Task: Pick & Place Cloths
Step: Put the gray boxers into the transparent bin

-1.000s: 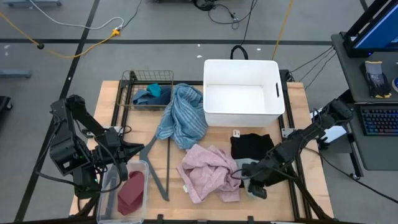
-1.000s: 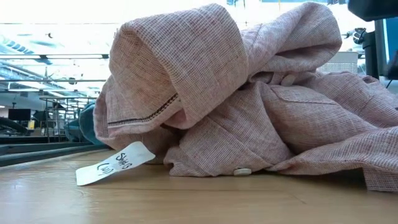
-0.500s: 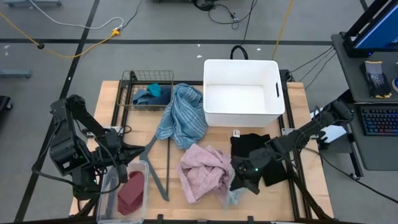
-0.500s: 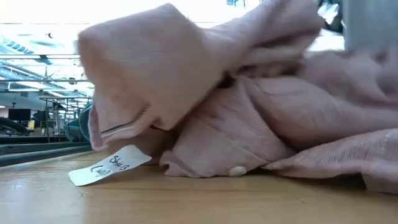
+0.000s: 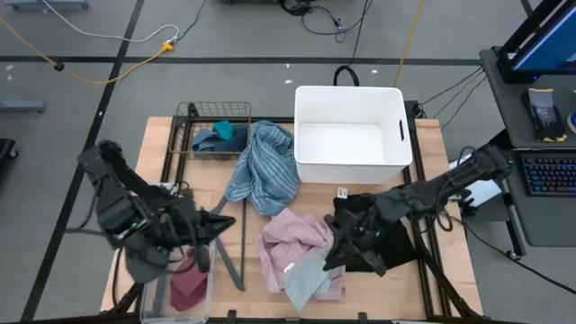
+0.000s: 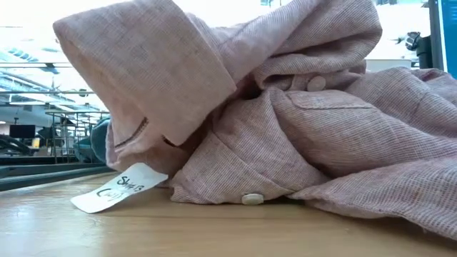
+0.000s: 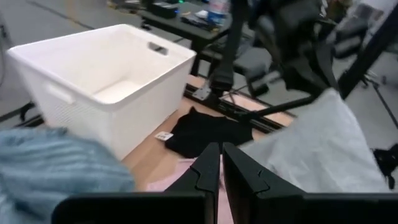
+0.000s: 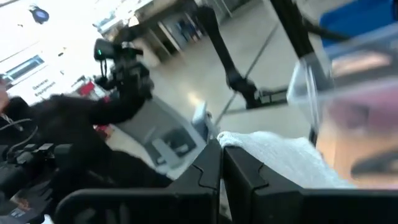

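Pale teal cloth (image 5: 306,277) is being held pinched in the closed right gripper (image 5: 335,255), hanging from the fingertips over the pink cloth (image 5: 286,243), its long axis running away from the gripper toward the left arm. The pink cloth's (image 6: 285,121) folds and a paper tag (image 6: 118,189) are being shown by the low view. The left gripper (image 5: 222,222) is being kept closed and empty.

High view straight down over whole worktop (image 5: 180,126), low view level at worktop height, close against pink cloth (image 6: 285,121), wrist views looking past own fingers, pink cloth shared with high view
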`<action>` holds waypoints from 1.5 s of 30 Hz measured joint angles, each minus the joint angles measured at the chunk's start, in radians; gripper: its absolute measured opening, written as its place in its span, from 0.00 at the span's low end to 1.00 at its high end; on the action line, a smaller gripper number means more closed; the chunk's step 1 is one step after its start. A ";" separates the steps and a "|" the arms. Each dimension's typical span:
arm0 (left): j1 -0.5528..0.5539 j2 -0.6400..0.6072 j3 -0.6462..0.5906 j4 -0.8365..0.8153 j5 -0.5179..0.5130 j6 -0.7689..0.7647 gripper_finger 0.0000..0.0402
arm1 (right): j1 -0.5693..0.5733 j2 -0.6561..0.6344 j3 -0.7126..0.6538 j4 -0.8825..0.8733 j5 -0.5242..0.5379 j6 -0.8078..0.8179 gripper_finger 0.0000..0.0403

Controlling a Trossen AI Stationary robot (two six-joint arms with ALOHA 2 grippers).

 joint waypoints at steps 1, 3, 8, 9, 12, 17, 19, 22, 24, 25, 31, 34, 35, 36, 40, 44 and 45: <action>0.018 0.005 0.000 0.046 0.026 0.057 0.05 | -0.006 0.000 0.018 0.000 0.000 -0.009 0.00; 0.054 0.016 0.000 0.132 0.080 0.157 0.05 | -0.018 0.000 0.049 0.008 0.002 -0.024 0.00; 0.132 0.039 0.000 0.304 0.211 0.376 0.05 | -0.065 0.000 0.103 0.072 0.001 -0.027 0.00; 0.148 0.043 0.000 0.329 0.234 0.405 0.05 | -0.072 0.000 0.105 0.107 -0.001 -0.022 0.00; 0.191 0.057 0.000 0.372 0.304 0.467 0.08 | -0.101 0.000 0.106 0.244 -0.050 0.007 0.00; 0.260 0.083 0.000 0.390 0.411 0.495 0.22 | -0.129 0.000 0.108 0.399 -0.080 0.060 0.00; 0.288 0.098 0.000 0.394 0.450 0.494 0.29 | -0.139 0.000 0.108 0.422 -0.079 0.063 0.00; 0.323 0.124 0.000 0.395 0.492 0.506 0.38 | -0.148 0.000 0.108 0.441 -0.077 0.063 0.00; 0.345 0.143 0.000 0.416 0.523 0.527 0.43 | -0.154 0.000 0.108 0.443 -0.077 0.063 0.00; 0.356 0.152 0.000 0.435 0.542 0.540 0.45 | -0.158 0.000 0.108 0.442 -0.077 0.063 0.00; 0.412 0.196 0.000 0.541 0.675 0.621 0.55 | -0.165 0.000 0.108 0.456 -0.076 0.063 0.00; 0.443 0.197 0.000 0.591 0.751 0.640 0.58 | -0.165 0.000 0.108 0.453 -0.076 0.063 0.00; 0.453 0.196 0.000 0.605 0.776 0.641 0.59 | -0.165 0.000 0.108 0.450 -0.076 0.063 0.00; 0.464 0.195 0.000 0.621 0.799 0.642 0.59 | -0.165 0.000 0.108 0.448 -0.076 0.061 0.00; 0.497 0.196 0.000 0.732 0.933 0.649 0.60 | -0.166 0.000 0.108 0.447 -0.075 0.034 0.00; 0.519 0.213 0.001 0.842 1.065 0.647 0.60 | -0.171 0.001 0.108 0.448 -0.069 0.015 0.00; 0.522 0.222 0.002 0.863 1.078 0.648 0.60 | -0.173 0.006 0.108 0.453 -0.069 0.013 0.00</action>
